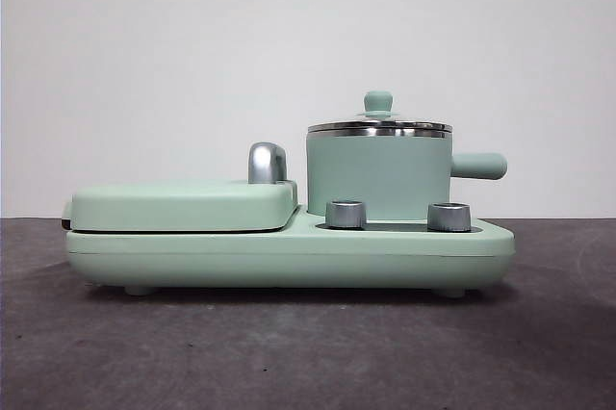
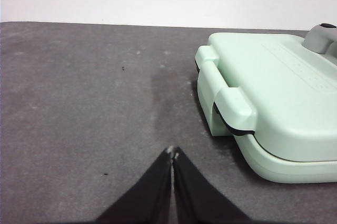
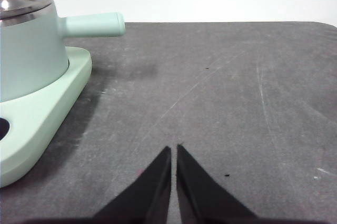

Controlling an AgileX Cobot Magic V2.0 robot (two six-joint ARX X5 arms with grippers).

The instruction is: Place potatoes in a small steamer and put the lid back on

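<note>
The small steamer (image 1: 378,174) sat on the green cooker base (image 1: 289,254) with the lid (image 1: 379,125) on, so nothing could go in yet. No potato showed. Left hand (image 2: 172,153) and right hand (image 3: 174,149) hovered over the counter (image 1: 308,352), pinched closed, empty. No readable writing

The left gripper (image 2: 172,153) is being held low over the worktop (image 2: 79,103), its two black jaws pressed together at the tips, with nothing gripped between them. The right gripper (image 3: 173,150) is being held likewise, its jaws nearly touching, with only a thin slit left between them and nothing clasped.
</note>
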